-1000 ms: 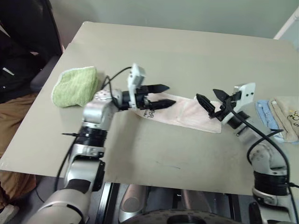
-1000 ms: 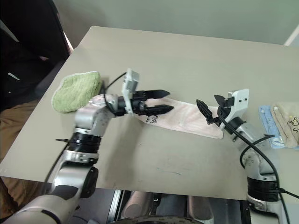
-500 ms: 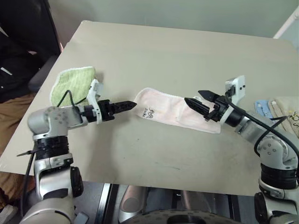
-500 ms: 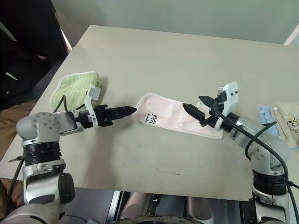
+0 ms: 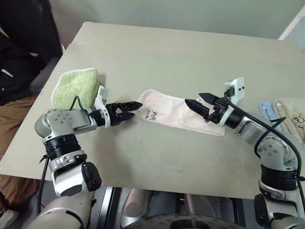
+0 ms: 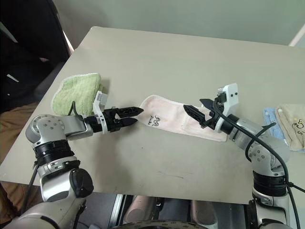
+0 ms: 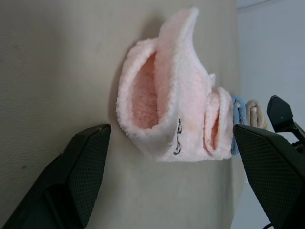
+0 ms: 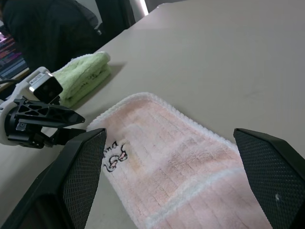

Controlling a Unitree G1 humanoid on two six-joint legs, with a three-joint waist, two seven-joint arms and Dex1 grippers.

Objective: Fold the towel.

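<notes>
The pale pink towel [image 5: 181,112] lies along the middle of the table [image 5: 190,52], folded over lengthwise, with a small dark printed mark near its left end. My left gripper [image 5: 135,107] is open and low over the table, just off that left end and pointing at it. In the left wrist view the towel's end [image 7: 162,95] stands between the two fingers [image 7: 81,176]. My right gripper [image 5: 193,98] hovers open over the towel's right half, pointing left along it. Nothing is held by either gripper.
A folded light green towel [image 5: 76,88] lies at the left, close behind my left arm. Blue [image 5: 270,116] and beige [image 5: 294,114] cloths lie at the table's right edge. A person [image 5: 14,71] sits off the left corner.
My left gripper has drawn back to the left off the towel's end, dropped lower and rolled over. The right gripper has shifted a little to the left over the towel.
</notes>
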